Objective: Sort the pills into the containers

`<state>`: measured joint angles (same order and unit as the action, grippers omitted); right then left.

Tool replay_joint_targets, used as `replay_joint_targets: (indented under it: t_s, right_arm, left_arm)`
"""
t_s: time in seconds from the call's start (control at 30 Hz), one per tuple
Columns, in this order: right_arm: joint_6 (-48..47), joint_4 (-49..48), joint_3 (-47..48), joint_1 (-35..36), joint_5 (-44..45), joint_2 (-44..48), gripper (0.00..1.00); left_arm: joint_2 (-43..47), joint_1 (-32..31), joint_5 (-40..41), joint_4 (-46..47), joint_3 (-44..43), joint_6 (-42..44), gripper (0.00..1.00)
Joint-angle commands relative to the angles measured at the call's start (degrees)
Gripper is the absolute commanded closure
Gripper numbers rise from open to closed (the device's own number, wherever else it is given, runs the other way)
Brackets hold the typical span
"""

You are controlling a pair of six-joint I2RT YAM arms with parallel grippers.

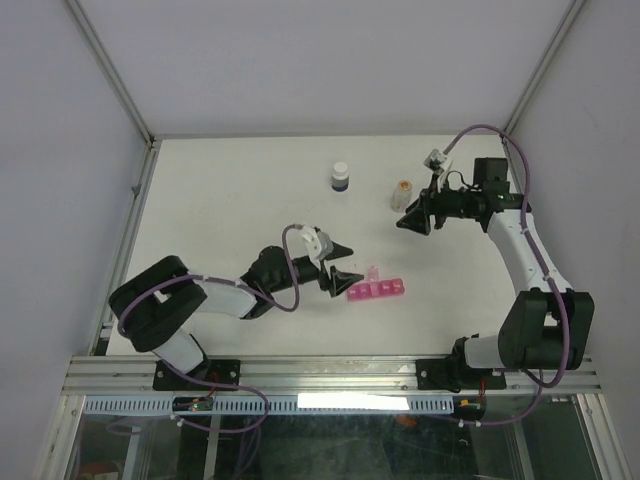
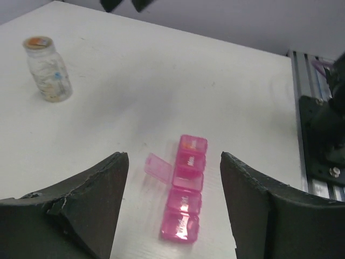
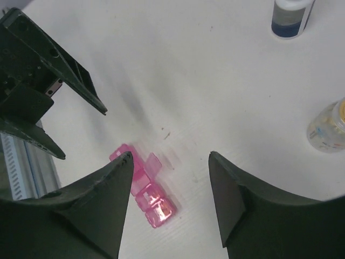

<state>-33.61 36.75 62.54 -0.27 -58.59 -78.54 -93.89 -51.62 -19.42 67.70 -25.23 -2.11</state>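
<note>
The pink translucent pill organizer (image 1: 377, 291) lies on the white table near the front middle, one lid flipped open. It shows between my left fingers in the left wrist view (image 2: 185, 194) and in the right wrist view (image 3: 149, 195). My left gripper (image 1: 338, 262) is open and empty, just left of the organizer. My right gripper (image 1: 417, 219) is open and empty, held above the table at the back right, next to the clear vial (image 1: 401, 194). No loose pills show.
A clear vial with an orange cap (image 2: 47, 69) stands at the back, also in the right wrist view (image 3: 330, 128). A dark bottle with a white cap (image 1: 341, 177) stands left of it (image 3: 291, 17). An aluminium rail (image 1: 330, 375) runs along the near edge.
</note>
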Motion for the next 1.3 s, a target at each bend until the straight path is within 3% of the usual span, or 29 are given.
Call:
replay_joint_targets:
  t_s: [0.0, 0.2, 0.3, 0.5, 0.8, 1.0, 1.27]
  right_arm:
    - [21.2, -12.6, 0.9, -0.3, -3.8, 2.6, 0.39]
    - [23.3, -17.8, -3.4, -5.1, 3.9, 4.8, 0.38]
    - [23.6, -16.5, -3.1, -9.8, 3.1, 3.6, 0.38]
    - [23.3, -17.3, -4.5, -17.4, 1.4, 3.0, 0.38]
    - [22.7, -16.9, -4.5, -19.9, 0.3, 2.0, 0.38]
    - [22.6, -16.8, -4.4, -20.1, 0.1, 1.4, 0.38]
    - [22.6, -16.7, -4.6, -20.2, -0.2, 1.0, 0.38]
  left_arm:
    - [7.6, 4.2, 0.2, -27.2, -11.0, -9.4, 0.31]
    - [8.0, 7.6, 3.1, -41.1, -21.6, -11.2, 0.30]
    - [4.1, 7.8, 7.2, -48.6, -31.5, -10.9, 0.30]
    - [-11.7, 7.8, 14.2, -62.2, -53.7, -7.6, 0.27]
    - [-36.4, 6.3, 18.3, -74.6, -86.8, -6.0, 0.18]
    - [-44.4, 4.9, 21.6, -75.0, -96.9, -5.1, 0.12]
    - [-51.5, 4.1, 23.4, -75.1, -103.3, -5.5, 0.17]
